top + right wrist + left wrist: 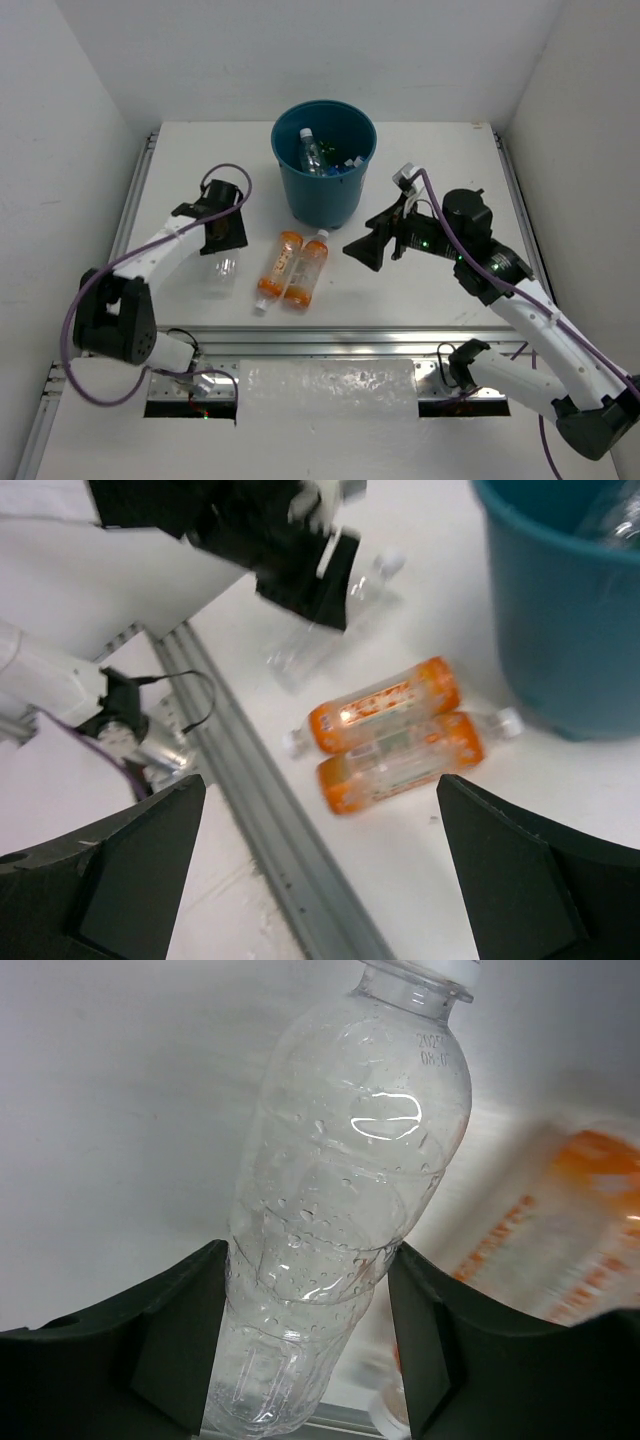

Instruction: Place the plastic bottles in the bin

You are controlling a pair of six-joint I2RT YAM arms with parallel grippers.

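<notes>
A clear plastic bottle is held just above the white table, left of centre. My left gripper is down over it, and both dark fingers press the bottle's sides below its shoulder. Two orange bottles lie side by side in front of the teal bin. The bin holds several bottles. My right gripper hangs wide open above the table, right of the orange bottles, holding nothing. The bin's wall fills the right wrist view's upper right.
An aluminium rail runs along the table's near edge. White walls close in the table on the left, back and right. A purple cable loops over the left wrist.
</notes>
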